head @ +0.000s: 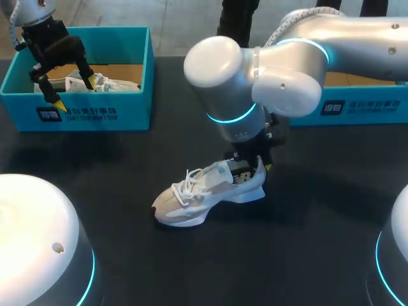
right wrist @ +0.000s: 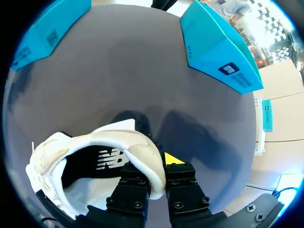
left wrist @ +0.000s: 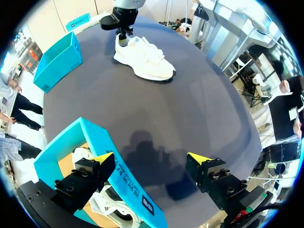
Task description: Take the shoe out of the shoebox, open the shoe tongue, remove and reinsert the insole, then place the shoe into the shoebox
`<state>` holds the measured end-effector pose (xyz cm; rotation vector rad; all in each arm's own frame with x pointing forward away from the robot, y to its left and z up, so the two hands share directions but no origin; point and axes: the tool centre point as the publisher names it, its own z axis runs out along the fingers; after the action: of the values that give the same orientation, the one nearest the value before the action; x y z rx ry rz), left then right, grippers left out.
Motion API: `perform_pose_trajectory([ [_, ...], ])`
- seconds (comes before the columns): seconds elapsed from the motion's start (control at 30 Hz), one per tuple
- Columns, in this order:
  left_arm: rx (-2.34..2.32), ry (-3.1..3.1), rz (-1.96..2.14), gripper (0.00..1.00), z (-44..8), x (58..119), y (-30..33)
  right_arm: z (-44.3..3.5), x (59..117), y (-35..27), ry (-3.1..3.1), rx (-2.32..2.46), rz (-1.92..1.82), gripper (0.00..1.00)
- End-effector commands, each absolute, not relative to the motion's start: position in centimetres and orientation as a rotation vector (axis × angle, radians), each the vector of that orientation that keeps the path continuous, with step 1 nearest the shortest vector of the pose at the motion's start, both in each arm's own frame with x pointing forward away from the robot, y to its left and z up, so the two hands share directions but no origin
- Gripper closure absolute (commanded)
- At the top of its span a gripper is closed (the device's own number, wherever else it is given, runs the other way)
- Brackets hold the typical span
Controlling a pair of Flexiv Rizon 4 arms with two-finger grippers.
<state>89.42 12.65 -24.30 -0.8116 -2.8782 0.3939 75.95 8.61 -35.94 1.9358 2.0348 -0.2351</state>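
Two teal boxes stand along the far side of the dark tabletop (head: pixel 306 255), well apart: the left shoebox (head: pixel 137 70) and the right shoebox (head: pixel 363 108). Between them and nearer the front, the white shoe (head: pixel 204 194) rests on its sole on the tabletop, outside both boxes. Its toe points toward the left front and its heel is toward the right arm.

The right claw (right wrist: pixel 159 166) is at the shoe's heel. Its fingers are drawn narrow and pinch the padded heel collar, one inside the shoe's opening and the other outside behind the heel, both touching. From that wrist, the shoe's dark interior opens just beside the fingers.

The left claw (head: pixel 75 92) hangs over the left shoebox, spread wide and holding nothing. One yellow tip is over the inside of the box and the other over the tabletop outside it, with the box's front wall running beneath the gap. A second shoe (left wrist: pixel 111 209) lies in that box, under the inner finger. The white shoe is well apart from this claw, far ahead of it across the tabletop.
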Motion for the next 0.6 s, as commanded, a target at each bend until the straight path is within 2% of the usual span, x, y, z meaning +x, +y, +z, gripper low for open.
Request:
perform_pose_trajectory([
  [0.03,-0.813,-2.881,0.392,0.0,-24.3,89.3,12.7,-36.4,76.0,8.7,2.034,1.936,-0.228,1.0],
  [0.1,-0.813,-2.881,0.392,0.0,-24.3,89.3,12.7,-36.5,76.1,8.7,2.036,1.94,-0.223,1.0],
  [0.13,-0.813,-2.881,0.392,0.0,-24.3,89.3,12.7,-36.5,76.1,8.7,2.039,1.943,-0.223,0.83],
  [0.17,-0.813,-2.881,0.392,0.0,-24.3,89.3,12.7,-36.5,76.1,8.7,2.042,1.948,-0.216,0.6],
  [0.2,-0.813,-2.881,0.392,0.0,-24.3,89.3,12.7,-36.5,76.1,8.7,2.046,1.949,-0.213,0.33],
  [0.23,-0.813,-2.881,0.392,0.0,-24.3,89.3,12.7,-36.2,76.1,8.8,2.047,1.95,-0.212,0.0],
  [0.6,-0.813,-2.881,0.392,0.0,-24.3,89.3,12.7,-32.1,75.7,9.7,2.194,1.824,-0.08,0.0],
])
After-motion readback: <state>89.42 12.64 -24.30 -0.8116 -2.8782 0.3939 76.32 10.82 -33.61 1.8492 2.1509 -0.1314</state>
